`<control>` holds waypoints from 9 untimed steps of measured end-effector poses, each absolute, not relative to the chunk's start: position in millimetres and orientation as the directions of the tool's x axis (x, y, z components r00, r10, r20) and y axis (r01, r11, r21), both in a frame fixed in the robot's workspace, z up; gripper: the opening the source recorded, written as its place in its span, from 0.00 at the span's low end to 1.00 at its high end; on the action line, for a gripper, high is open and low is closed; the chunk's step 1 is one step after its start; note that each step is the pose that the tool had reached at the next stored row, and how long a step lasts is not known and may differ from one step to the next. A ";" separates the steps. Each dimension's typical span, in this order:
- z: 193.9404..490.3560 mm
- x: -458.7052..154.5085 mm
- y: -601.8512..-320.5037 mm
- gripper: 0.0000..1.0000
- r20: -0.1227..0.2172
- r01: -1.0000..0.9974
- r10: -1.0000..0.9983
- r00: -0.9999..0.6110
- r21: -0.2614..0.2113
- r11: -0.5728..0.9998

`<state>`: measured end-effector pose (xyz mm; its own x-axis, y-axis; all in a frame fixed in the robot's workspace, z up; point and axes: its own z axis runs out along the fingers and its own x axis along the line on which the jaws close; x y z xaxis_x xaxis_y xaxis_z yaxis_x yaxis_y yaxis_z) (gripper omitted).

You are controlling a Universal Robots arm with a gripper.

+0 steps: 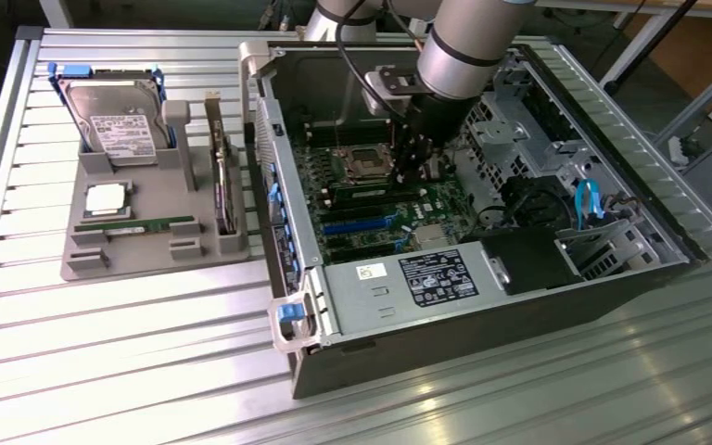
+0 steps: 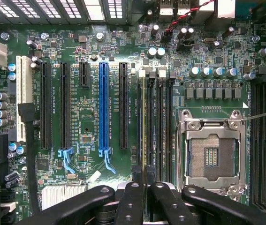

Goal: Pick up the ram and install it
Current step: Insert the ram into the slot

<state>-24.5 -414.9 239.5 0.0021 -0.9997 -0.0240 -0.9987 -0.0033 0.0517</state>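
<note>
The ram (image 2: 143, 126) stands edge-up in a memory slot of the motherboard (image 2: 90, 122), between the long black expansion slots and the open processor socket (image 2: 212, 152). My gripper (image 2: 144, 197) is shut on its end, one black finger on each side. In the exterior view the gripper (image 1: 413, 174) reaches down into the open computer case (image 1: 492, 315), over the green ram (image 1: 362, 193) beside the socket. A second green stick (image 1: 133, 225) stands on edge in the grey parts tray (image 1: 84, 264) at the exterior view's left.
The tray also holds a silver hard drive (image 1: 115, 125), a square processor chip (image 1: 107, 197) and a board standing on edge (image 1: 220, 185). Case walls, a drive cage (image 1: 603, 246) and the grey power-supply box (image 1: 437, 278) hem in the motherboard. The table (image 1: 121, 371) is slatted metal.
</note>
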 end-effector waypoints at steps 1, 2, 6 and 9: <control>239.5 -24.6 -414.9 0.11 -0.024 -0.999 -1.000 0.002 0.052 -0.004; 239.5 -24.6 -414.9 0.11 -0.024 -0.999 -1.000 0.002 0.052 -0.003; 238.6 -24.6 -414.9 0.11 -0.024 -0.999 -1.000 0.002 0.052 -0.003; 238.1 -24.6 -414.9 0.11 -0.024 -0.999 -1.000 0.002 0.052 -0.003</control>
